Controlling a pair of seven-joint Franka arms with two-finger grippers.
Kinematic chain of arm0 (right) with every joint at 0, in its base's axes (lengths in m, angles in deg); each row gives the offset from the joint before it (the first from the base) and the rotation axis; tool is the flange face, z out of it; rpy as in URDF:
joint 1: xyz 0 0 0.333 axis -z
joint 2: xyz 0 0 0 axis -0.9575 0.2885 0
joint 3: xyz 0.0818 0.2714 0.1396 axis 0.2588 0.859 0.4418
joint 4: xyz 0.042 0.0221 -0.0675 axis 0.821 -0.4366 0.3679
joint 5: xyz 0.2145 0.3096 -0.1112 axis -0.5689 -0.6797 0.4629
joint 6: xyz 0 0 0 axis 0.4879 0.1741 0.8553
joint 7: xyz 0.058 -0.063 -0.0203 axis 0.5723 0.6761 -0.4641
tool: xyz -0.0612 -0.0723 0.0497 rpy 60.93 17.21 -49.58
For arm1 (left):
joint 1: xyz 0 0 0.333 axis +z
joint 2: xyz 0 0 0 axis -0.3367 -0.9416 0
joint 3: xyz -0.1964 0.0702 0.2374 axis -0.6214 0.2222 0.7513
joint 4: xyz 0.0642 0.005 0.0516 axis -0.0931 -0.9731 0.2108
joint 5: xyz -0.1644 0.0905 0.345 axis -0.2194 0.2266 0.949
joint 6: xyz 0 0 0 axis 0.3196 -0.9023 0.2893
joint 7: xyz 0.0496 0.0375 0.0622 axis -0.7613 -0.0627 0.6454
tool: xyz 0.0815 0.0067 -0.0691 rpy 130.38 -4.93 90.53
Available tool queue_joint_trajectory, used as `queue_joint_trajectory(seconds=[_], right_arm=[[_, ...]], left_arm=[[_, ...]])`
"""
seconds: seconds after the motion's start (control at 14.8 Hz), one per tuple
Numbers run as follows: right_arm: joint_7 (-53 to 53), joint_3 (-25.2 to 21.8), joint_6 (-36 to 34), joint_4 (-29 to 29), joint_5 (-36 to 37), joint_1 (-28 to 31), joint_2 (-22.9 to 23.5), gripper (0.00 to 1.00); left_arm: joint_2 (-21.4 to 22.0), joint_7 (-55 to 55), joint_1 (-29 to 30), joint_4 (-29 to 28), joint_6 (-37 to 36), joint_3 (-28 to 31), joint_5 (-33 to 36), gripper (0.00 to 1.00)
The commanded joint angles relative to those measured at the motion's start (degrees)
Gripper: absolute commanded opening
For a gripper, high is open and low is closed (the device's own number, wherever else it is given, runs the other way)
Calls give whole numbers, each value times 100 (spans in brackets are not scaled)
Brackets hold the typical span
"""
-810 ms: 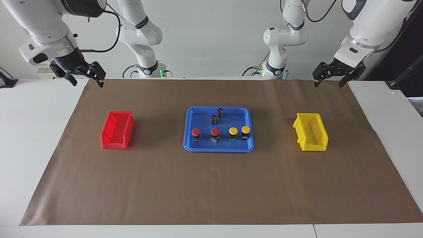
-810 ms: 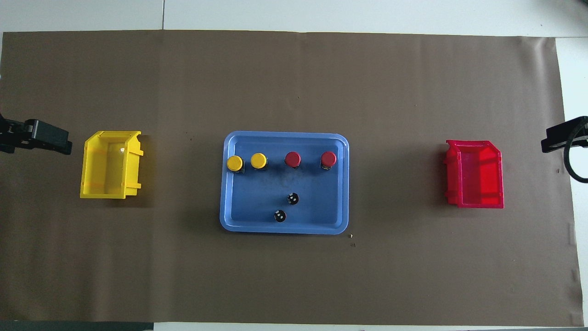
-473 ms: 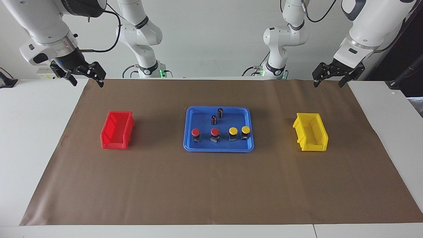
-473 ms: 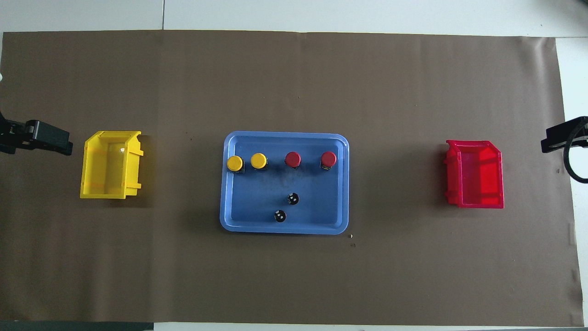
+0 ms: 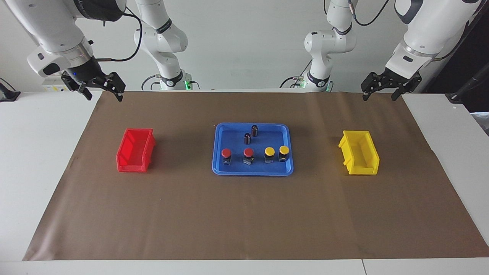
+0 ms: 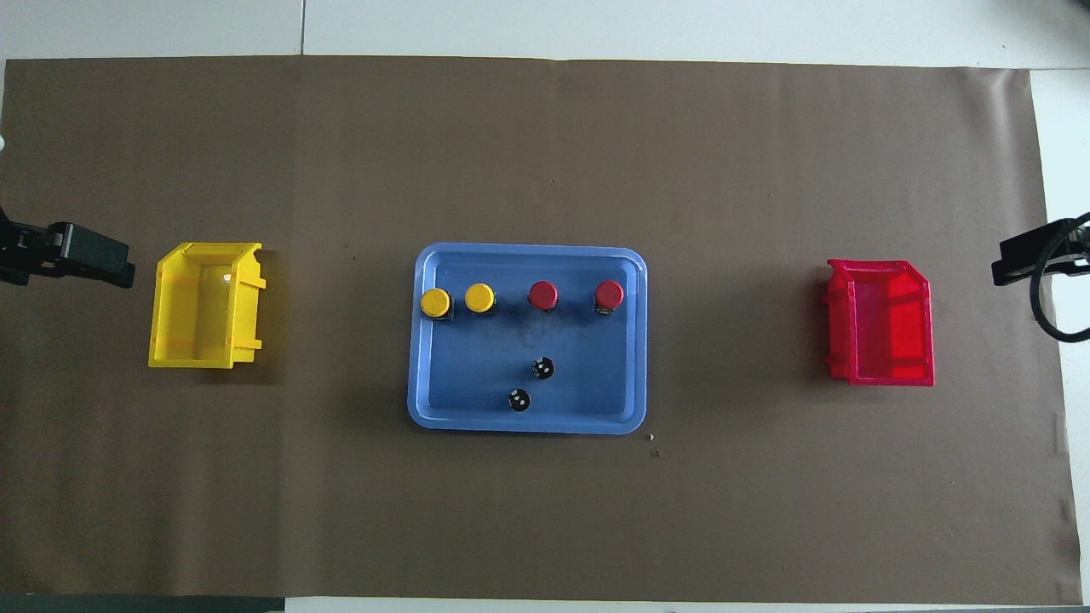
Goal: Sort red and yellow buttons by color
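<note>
Red and yellow buttons (image 5: 255,156) — four, standing in a row in the blue tray (image 5: 219,131) at mid-table, along its edge farther from the robots; the reds toward the right arm's end, the yellows toward the left arm's.

Handling, by judgement: light, rigid, smooth round caps likely slippery — best pinched across the black blocky base.

Right gripper (image 5: 102,90): released, empty, raised over its own end of the table, well apart from the tray.

Left gripper (image 5: 382,91): likewise released and empty, waiting at its own end.
</note>
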Motion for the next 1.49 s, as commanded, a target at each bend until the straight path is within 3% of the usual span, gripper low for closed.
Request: queue_joint_trajectory(seconds=[0.0, 0.34, 0.61, 0.74, 1.08, 1.42], right_arm=[[120, 30, 359, -262, -115, -36, -97, 100], [-618, 30, 1754, -1123, -220, -975, 78, 100], [-1688, 30, 3090, -1230, -334, -1714, 1008, 100], [-1902, 30, 3706, -1501, -334, -1899, 1221, 100], [-2394, 30, 3990, -1267, -326, -2260, 1669, 100], [-3053, 30, 4429, -1485, -220, -2831, 1932, 96]], left_arm=[[167, -40, 17, -170, -36, -28, 125, 100], [167, -40, 17, -170, -36, -28, 125, 100], [158, -40, 17, -170, -19, -28, 125, 100], [167, -40, 17, -170, -28, -28, 125, 100], [167, -40, 17, -170, -28, -28, 125, 100], [167, -40, 17, -170, -28, -28, 125, 100]])
